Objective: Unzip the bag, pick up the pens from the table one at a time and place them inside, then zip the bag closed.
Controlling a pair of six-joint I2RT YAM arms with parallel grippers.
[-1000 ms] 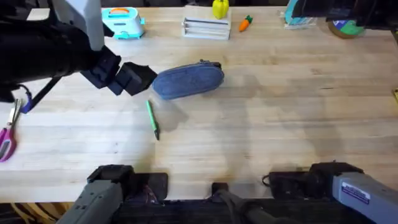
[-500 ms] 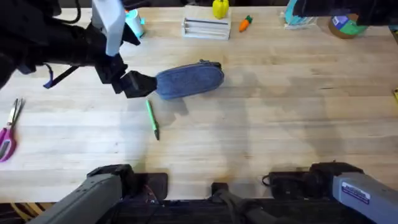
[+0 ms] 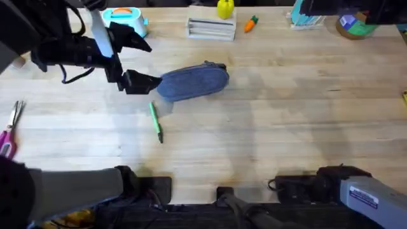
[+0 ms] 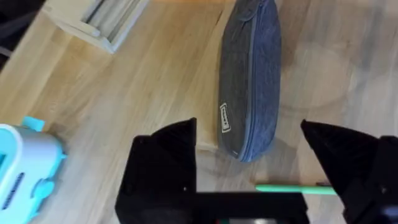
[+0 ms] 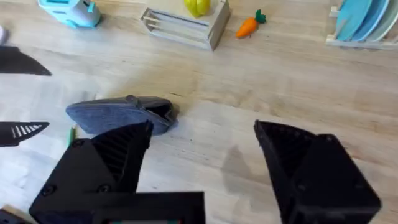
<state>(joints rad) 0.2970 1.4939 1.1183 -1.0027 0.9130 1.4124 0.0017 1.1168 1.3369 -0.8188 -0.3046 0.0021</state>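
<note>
text: none legible | bag (image 4: 252, 81) label (image 4: 225, 118): too small to read

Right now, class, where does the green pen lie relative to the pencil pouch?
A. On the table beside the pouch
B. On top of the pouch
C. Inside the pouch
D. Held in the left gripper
A: the green pen lies on the table near the pouch.

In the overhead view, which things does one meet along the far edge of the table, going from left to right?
Teal toy toaster → wooden rack → yellow toy → orange toy carrot → blue dish rack → green roll.
</note>
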